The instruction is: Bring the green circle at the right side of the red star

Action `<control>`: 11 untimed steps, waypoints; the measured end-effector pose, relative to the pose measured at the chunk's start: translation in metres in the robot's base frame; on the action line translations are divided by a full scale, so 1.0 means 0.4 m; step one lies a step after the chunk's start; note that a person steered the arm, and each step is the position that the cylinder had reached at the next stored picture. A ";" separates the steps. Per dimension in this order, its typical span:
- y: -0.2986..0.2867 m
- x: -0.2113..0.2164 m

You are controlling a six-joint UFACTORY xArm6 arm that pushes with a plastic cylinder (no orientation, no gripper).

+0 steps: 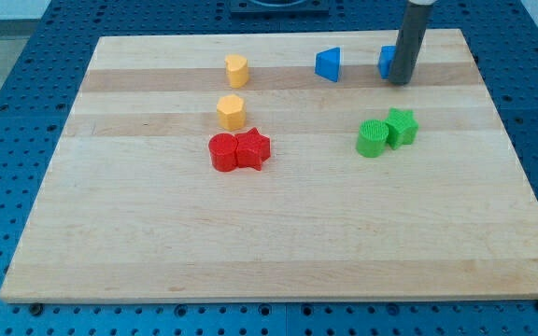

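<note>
The green circle (372, 138) sits right of the board's middle, touching the green star (402, 127) on its right. The red star (252, 148) lies left of centre, touching the red circle (222, 152) on its left. My tip (400, 81) is at the view's top right, well above the green blocks and far right of the red star. The rod partly hides a blue block (387, 62).
A blue triangle (328, 64) lies near the top edge. A yellow block (236, 70) and a yellow hexagon (231, 111) lie above the red pair. The wooden board (278, 252) rests on a blue pegboard table (7, 93).
</note>
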State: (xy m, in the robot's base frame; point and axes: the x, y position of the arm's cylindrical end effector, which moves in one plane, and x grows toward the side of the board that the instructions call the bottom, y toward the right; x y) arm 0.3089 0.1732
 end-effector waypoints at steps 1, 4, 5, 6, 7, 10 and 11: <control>-0.003 0.048; -0.024 0.121; 0.016 0.174; 0.050 0.262; 0.050 0.335; 0.023 0.424; 0.012 0.378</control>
State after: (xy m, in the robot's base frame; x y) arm 0.4599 0.1782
